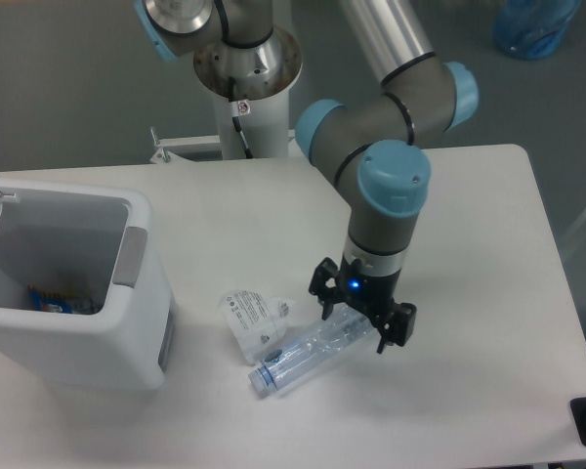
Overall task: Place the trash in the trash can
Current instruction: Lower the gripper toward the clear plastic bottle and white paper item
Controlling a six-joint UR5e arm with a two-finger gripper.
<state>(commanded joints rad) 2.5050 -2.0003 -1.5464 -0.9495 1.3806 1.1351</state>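
1. Above the white table (488,225), the gripper (361,320) hangs over the upper right end of the crushed clear bottle (313,354), its two dark fingers (324,293) spread apart, one on each side of the bottle's end. Whether they touch the plastic cannot be told.
2. The bottle lies slantwise, its cap end pointing down and left, its other end under the gripper.
3. Just beside the bottle, at its upper left, sits the crumpled whitish wrapper (251,317) with printed text; the two seem to touch near the cap end.
4. The white trash can (73,293) stands at the table's left edge, near the wrapper but apart from it, with a grey panel on its right wall and something blue and orange lying at its bottom.
5. A blue light glows on the gripper's body.
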